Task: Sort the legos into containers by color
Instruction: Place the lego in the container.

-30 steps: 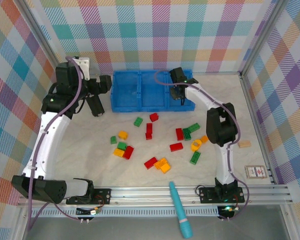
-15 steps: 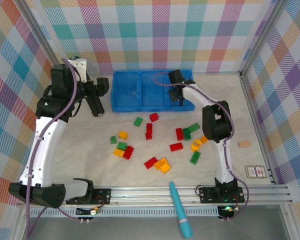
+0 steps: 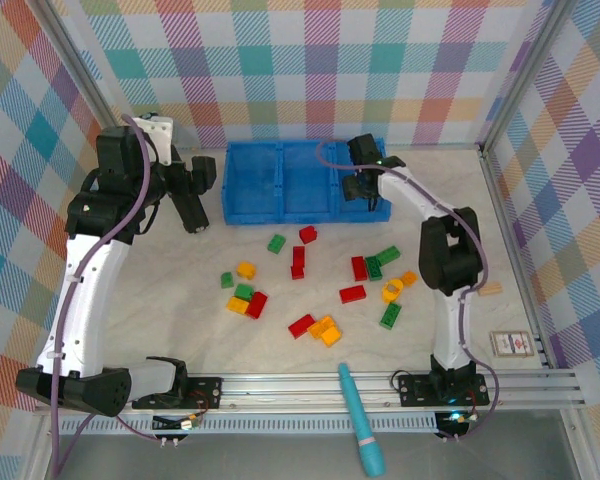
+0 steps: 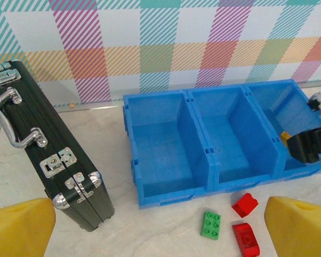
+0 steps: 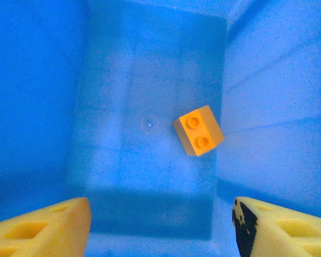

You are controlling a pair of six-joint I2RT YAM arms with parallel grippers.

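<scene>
The right gripper (image 5: 160,227) hangs wide open and empty. An orange brick (image 5: 198,130) lies loose directly below it in the rightmost compartment of the tray (image 3: 280,214), seemingly the orange bin. The other legos (image 3: 298,262) lie scattered outside. The left gripper (image 4: 160,230) is likewise open and empty.

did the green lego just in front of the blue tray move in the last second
No. The green lego lies at the same spot, just before the front wall of the blue tray.
</scene>
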